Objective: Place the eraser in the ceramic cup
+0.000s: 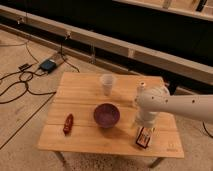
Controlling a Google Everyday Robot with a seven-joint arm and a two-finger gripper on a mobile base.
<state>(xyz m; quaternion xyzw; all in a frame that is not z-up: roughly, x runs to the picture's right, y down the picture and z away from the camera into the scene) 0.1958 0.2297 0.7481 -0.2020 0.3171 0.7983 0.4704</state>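
Eraser (144, 137) flat on the wooden surface (82, 144), end effector (143, 124) right over it, not lifted yet.

Purple bowl (96, 114) sits mid-surface, so taking everything from that. Eraser is to the bowl's right as I look, a bit nearer the front edge, red/black/white wrapper up, its far end tucked under the end effector. White arm (185, 106) comes in from the right side and bends down there; end effector jaws partly open, nothing gripped as far as I can see, tips at or just above the eraser, can't tell which. Ceramic cup (106, 83) stands upright behind the bowl, well apart from the eraser. Small dark-red item (68, 123) lies left of the bowl, near the front. Little bottle w/ white cap (142, 86) is behind & right of the bowl, beside the arm's wrist.
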